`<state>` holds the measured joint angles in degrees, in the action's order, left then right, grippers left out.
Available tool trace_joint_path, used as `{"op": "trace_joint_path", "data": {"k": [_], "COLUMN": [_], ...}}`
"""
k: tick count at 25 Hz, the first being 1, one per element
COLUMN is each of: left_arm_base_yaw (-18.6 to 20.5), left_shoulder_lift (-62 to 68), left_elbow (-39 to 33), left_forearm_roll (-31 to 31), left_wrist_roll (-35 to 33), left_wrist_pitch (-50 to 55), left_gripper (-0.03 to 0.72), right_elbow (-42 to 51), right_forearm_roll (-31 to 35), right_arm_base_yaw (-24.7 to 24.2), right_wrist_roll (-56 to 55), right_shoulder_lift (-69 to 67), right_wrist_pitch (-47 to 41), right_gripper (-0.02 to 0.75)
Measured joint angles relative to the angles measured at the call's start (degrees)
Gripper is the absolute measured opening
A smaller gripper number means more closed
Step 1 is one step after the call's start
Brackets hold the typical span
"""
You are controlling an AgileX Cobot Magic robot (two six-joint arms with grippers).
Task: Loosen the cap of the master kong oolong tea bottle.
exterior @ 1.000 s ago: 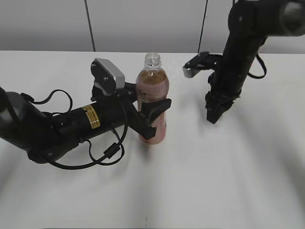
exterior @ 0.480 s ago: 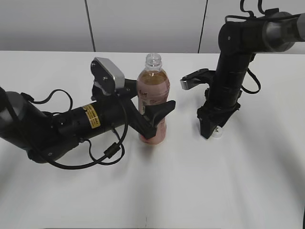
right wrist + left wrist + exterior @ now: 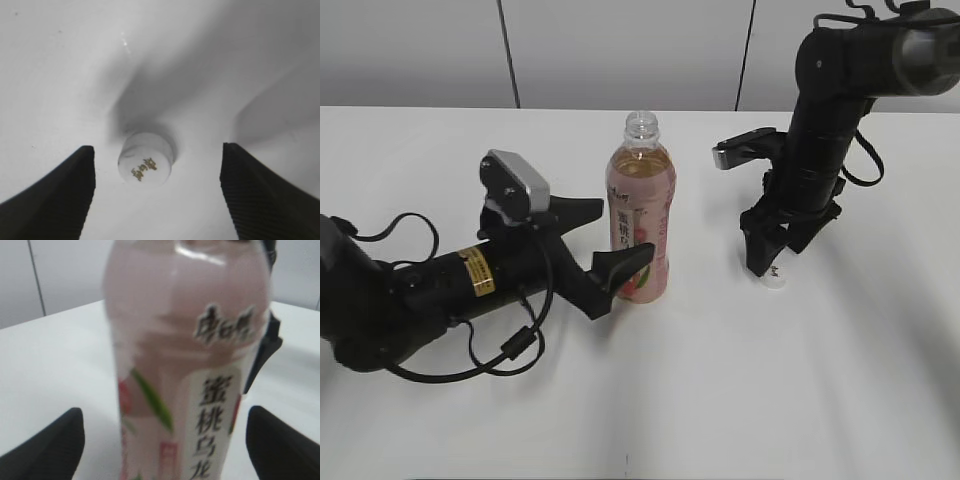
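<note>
Exterior view: a tall clear plastic bottle of amber tea with a pink peach-printed wrap label point(image 3: 640, 215) stands upright on the white table point(image 3: 650, 400), its threaded neck bare and uncapped. The left gripper point(image 3: 590, 245), a black two-fingered claw on a black arm lying low across the table, has its jaws released and spread wide; the bottle stands just beyond the fingertips, level with the gap between them, and the nearer fingertip point(image 3: 630, 258) lies just beside the label's lower part, contact not discernible.

Left wrist view: the bottle point(image 3: 185, 365) fills the centre, blurred, with vertical Chinese characters on its label. One black fingertip point(image 3: 47, 450) shows at each lower corner, both well clear of the bottle's sides.

Exterior view, right side: the right gripper point(image 3: 772, 262) points down at the table from a black, near-vertical arm. A small round white plastic screw cap point(image 3: 776, 279) lies on the table directly under its tips, well apart from the bottle.

Right wrist view: the cap point(image 3: 145, 159) rests flat on the table, dark logo mark upward, centred between the two ribbed black fingers point(image 3: 255, 195). The jaws are released, with clear table showing between each finger and the cap.
</note>
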<state>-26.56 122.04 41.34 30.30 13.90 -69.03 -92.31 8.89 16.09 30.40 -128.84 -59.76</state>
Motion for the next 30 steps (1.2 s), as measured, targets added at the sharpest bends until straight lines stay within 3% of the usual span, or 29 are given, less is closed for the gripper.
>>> {"op": "trace_joint_path", "data": {"k": [13,16,19,24,30], "left_arm_base_yaw": [12.8,14.4,16.6,20.2,28.7], "left_shoulder_lift": [-10.3,-15.3,-18.8,-20.8,-21.3], "left_elbow": [-12.9,-15.2,-16.2,-16.2,-16.2], "left_forearm_roll": [-1.3,-6.7,-11.5,-13.0,-14.8], "left_wrist_roll": [0.2,2.6,3.5,2.4,4.3], "left_wrist_pitch": [0.1,0.0,-0.1,2.6,11.5], "left_gripper": [0.589,0.589,0.589,0.589,0.589], "right_elbow": [0.0,0.0,0.0,0.0,0.0], "right_forearm_roll": [4.6,4.9,5.1,7.0,7.4], "right_arm_base_yaw": [-4.7,-4.7,-4.7,-4.7,-4.7], "right_wrist_roll": [-4.3,-5.1,-5.7,-5.8,-5.9], "right_shoulder_lift": [6.5,7.3,7.3,7.3,7.3], "right_wrist_pitch": [-3.6,-5.4,-7.3,-8.5,-9.2], "right_gripper": [0.575,0.562,0.556,0.544,0.533]}}
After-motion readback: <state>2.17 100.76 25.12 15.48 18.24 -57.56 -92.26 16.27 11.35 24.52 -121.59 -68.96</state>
